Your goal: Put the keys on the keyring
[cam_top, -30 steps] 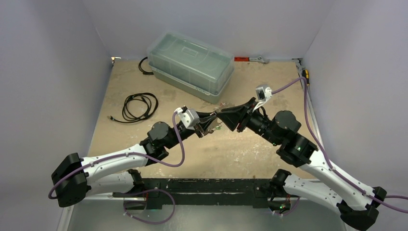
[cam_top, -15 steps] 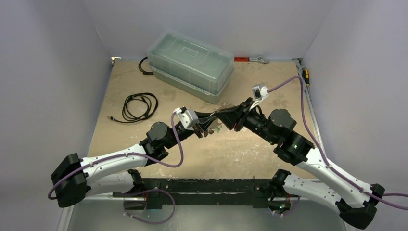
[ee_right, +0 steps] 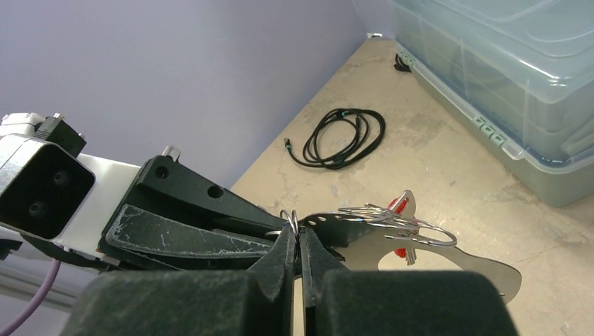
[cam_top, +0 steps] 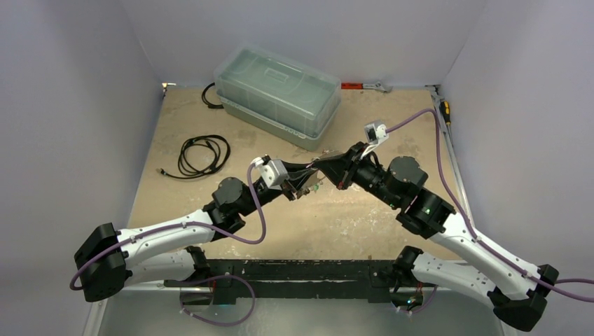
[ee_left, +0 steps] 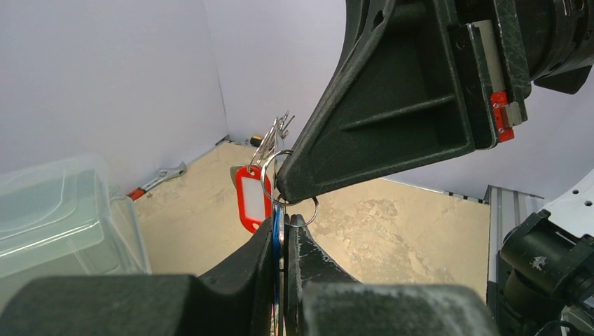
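Note:
My two grippers meet above the table's middle. My left gripper (cam_top: pixel 309 183) (ee_left: pixel 286 222) is shut on the keyring, seen edge-on between its fingers with a blue tag (ee_left: pixel 277 225) pressed against it. In the right wrist view the keyring (ee_right: pixel 455 262) is a flat grey disc with small rim holes, reaching right from the left fingers (ee_right: pixel 189 234). Wire rings (ee_right: pixel 392 215), a red tag (ee_left: pixel 251 198) and metal keys (ee_left: pixel 274 136) hang on it. My right gripper (cam_top: pixel 325 167) (ee_right: pixel 297 234) is shut on a small split ring (ee_left: pixel 305 210) at the disc's rim.
A clear lidded plastic box (cam_top: pixel 278 94) stands at the back, just beyond the grippers. A coiled black cable (cam_top: pixel 203 154) lies at the left. A red-handled wrench (cam_top: pixel 364 86) lies by the back wall. A small tool (cam_top: pixel 445 108) lies at the right edge.
My right arm and gripper have shifted slightly left, closer in on the left gripper. The left arm has held still with the keyring.

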{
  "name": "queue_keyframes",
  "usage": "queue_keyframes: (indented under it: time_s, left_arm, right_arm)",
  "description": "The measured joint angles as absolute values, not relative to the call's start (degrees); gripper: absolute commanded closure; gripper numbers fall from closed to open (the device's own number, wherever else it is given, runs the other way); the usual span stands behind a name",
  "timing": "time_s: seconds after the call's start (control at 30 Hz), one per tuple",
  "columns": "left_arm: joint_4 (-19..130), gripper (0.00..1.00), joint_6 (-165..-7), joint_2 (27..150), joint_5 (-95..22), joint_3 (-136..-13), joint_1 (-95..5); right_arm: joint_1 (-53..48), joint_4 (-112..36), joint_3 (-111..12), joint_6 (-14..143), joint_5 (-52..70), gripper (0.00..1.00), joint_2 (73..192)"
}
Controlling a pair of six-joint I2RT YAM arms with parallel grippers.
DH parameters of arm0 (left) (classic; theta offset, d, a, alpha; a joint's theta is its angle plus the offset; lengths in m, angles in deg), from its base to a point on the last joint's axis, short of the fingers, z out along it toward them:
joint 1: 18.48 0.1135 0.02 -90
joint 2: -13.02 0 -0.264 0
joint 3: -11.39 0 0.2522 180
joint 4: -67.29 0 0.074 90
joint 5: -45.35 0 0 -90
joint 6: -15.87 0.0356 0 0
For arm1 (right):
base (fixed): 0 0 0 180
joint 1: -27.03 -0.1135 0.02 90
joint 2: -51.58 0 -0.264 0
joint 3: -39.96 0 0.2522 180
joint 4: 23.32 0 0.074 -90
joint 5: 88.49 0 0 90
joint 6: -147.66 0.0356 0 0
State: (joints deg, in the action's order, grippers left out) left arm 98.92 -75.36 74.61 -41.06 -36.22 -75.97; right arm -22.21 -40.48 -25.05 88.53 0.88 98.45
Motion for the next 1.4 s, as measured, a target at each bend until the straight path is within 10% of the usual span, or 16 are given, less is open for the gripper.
queue_keyframes:
  time_s: [1.4]
  left_arm:
    - [56.5,1.0,-36.6,77.3,-27.9,-49.9,-76.7]
  right_arm:
    - [-22.0,-88.4,-51.7,62.0,13.1,1.0,115.2]
